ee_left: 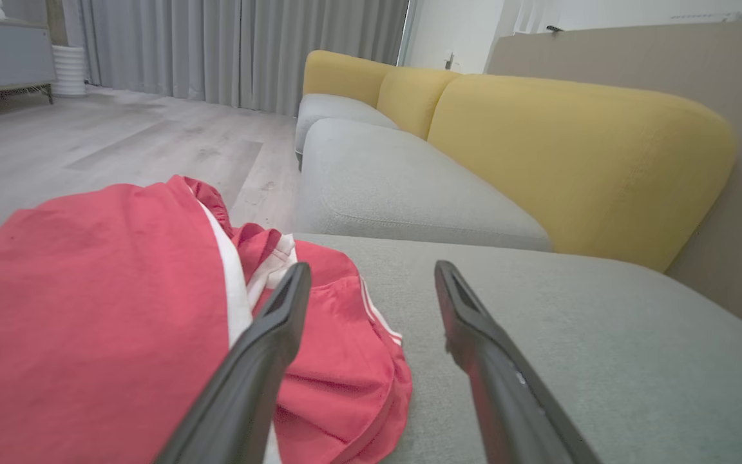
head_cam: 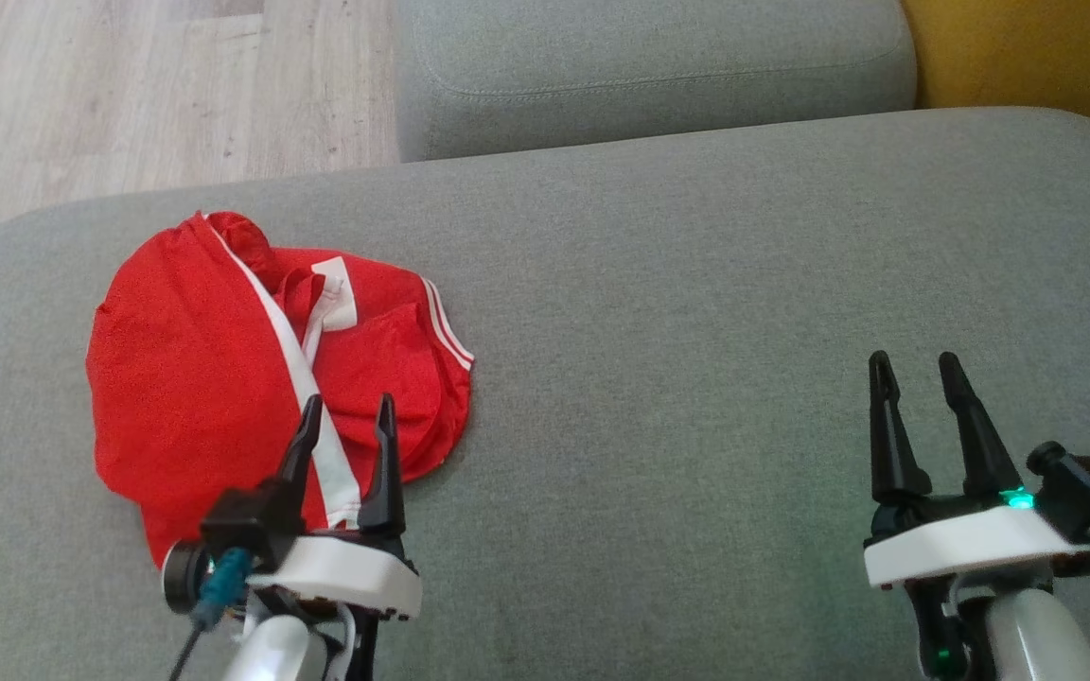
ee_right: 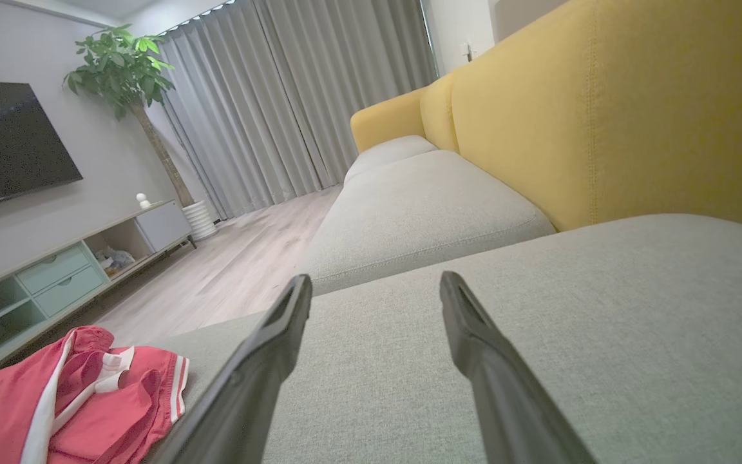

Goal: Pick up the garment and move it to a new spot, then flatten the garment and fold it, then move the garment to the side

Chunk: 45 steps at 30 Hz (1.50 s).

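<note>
The garment is a red piece of clothing with white stripes, lying crumpled on the left part of the grey sofa seat. My left gripper hovers open over the garment's near right part, with nothing between its fingers. In the left wrist view the garment lies under and left of the open left gripper. My right gripper stands open far to the right over bare cushion. From the right wrist the garment shows at the lower left, well apart from the open right gripper.
A second grey seat cushion adjoins at the back, with yellow backrests along the right. Wooden floor lies beyond the cushion's left edge. A TV unit, a plant and curtains stand across the room.
</note>
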Tool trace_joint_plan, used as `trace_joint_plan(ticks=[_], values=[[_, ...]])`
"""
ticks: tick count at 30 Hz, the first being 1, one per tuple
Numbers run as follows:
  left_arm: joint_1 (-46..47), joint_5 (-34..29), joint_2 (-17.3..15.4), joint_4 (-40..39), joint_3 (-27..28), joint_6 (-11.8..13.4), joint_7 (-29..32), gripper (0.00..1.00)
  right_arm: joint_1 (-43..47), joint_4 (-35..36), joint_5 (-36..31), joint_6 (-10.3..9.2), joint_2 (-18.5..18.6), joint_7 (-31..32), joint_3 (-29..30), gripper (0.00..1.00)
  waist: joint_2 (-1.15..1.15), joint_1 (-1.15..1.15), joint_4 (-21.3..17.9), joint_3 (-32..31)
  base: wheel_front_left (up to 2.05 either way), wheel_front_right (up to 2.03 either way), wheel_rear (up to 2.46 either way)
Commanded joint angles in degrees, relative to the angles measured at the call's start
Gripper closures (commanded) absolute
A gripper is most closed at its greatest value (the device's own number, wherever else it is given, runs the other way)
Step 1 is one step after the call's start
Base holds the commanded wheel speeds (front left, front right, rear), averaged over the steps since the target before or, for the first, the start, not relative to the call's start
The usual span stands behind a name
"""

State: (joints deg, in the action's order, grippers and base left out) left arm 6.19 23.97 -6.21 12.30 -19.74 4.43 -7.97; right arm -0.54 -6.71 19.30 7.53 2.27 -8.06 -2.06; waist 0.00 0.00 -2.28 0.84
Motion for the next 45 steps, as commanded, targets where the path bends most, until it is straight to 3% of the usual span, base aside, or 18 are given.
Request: trace_joint_plan(ticks=[1, 16, 20, 29, 34, 45], values=[[3.54, -2.37, -1.14, -1.13, 0.29, 0.94, -0.84, 0.00, -2.58, 2.44, -2.18, -0.03, 0.47, -0.80, -1.32, 0.00, 0.00, 0.00, 0.03, -0.08, 0.00, 0.00, 0.00], [6.89, -13.60, -3.33, 2.74, -7.27, 6.59, -3.40, 0.00, -2.70, 2.14, -17.77, -0.04, 0.53, -3.33, -1.73, 0.00, 0.00, 0.00, 0.36, -0.25, 0.00, 0.00, 0.00], [6.39, -11.26, -2.28, -0.17, -6.72, 6.67, -4.07, 0.00, -2.75, 2.83, -16.47, -0.04, 0.54, -4.01, -2.16, 0.00, 0.00, 0.00, 0.21, -0.20, 0.00, 0.00, 0.00], [1.93, -5.79, 0.21, -3.83, 0.91, 3.84, -5.61, 0.00, -1.94, 3.51, -13.47, -0.04, 0.58, -5.53, -2.04, 0.00, 0.00, 0.00, -0.09, 0.08, 0.00, 0.00, 0.00], [0.86, -9.29, 1.33, -0.85, 1.49, 1.04, -6.63, 0.00, -0.63, 2.13, -14.13, -0.04, 0.60, -6.54, -2.03, 0.00, 0.00, 0.00, 0.03, -0.08, 0.00, 0.00, 0.00], [1.09, -11.89, 2.68, 0.98, 3.11, -1.16, -7.03, 0.00, -0.81, 1.45, -13.78, -0.04, 0.61, -6.94, -2.38, 0.00, 0.00, 0.00, 0.18, -0.60, 0.00, 0.00, 0.00]])
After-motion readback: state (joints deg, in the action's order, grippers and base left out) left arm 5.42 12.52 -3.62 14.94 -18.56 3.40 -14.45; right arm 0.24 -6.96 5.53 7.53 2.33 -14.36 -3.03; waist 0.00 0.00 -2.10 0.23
